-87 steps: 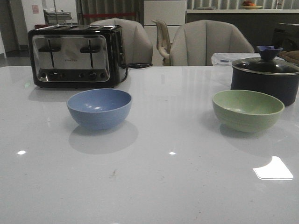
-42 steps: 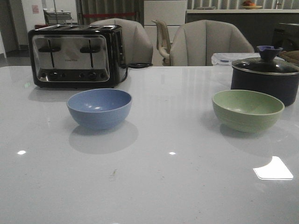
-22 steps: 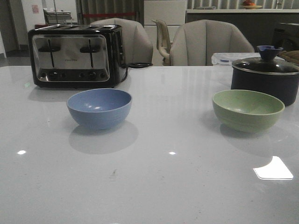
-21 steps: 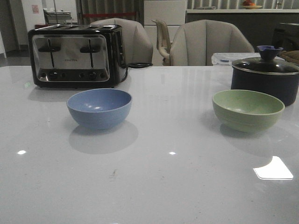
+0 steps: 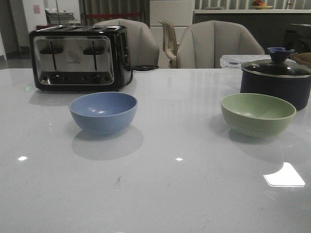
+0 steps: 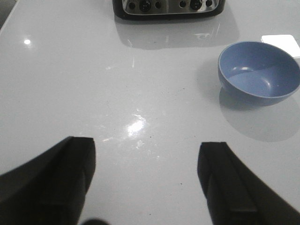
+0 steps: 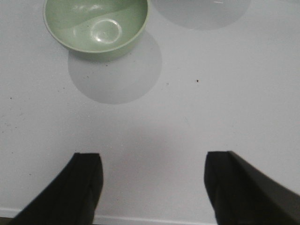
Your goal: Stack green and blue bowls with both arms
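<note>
Sitting well apart on the white table (image 5: pixel 160 194), the blue bowl (image 5: pixel 103 112) is left of centre and the green bowl (image 5: pixel 257 114) at right. Neither arm shows in the front view. Both the left gripper (image 6: pixel 147 180) and right gripper (image 7: pixel 153 187) spread wide, empty, their fingers cut off by the frame edge.

The pot (image 5: pixel 277 82) is cut by the front view's right edge, the toaster (image 6: pixel 166 7) by the left wrist view's.
</note>
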